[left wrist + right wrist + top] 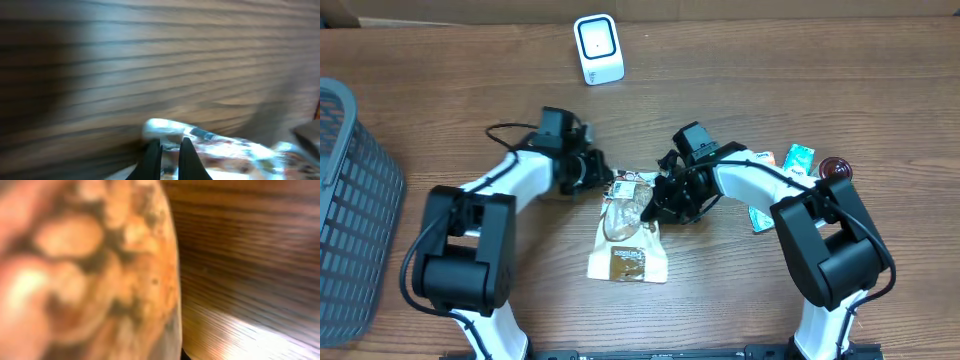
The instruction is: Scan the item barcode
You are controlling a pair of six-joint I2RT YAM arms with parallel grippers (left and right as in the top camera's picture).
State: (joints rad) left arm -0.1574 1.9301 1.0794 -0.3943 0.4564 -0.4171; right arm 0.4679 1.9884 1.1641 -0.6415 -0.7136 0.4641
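Snack bag (628, 240), clear with brown label, sits beside shut left tool (170, 146) and, seemingly, pinched by right tool (656, 206).

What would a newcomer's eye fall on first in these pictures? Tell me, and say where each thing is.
Both arms meet mid-table at a snack bag, the left hand shut beside its far left corner and the right hand shut on its far right side. Beyond them a white scanner stands near the far edge of the table, and a grey basket fills the left edge.
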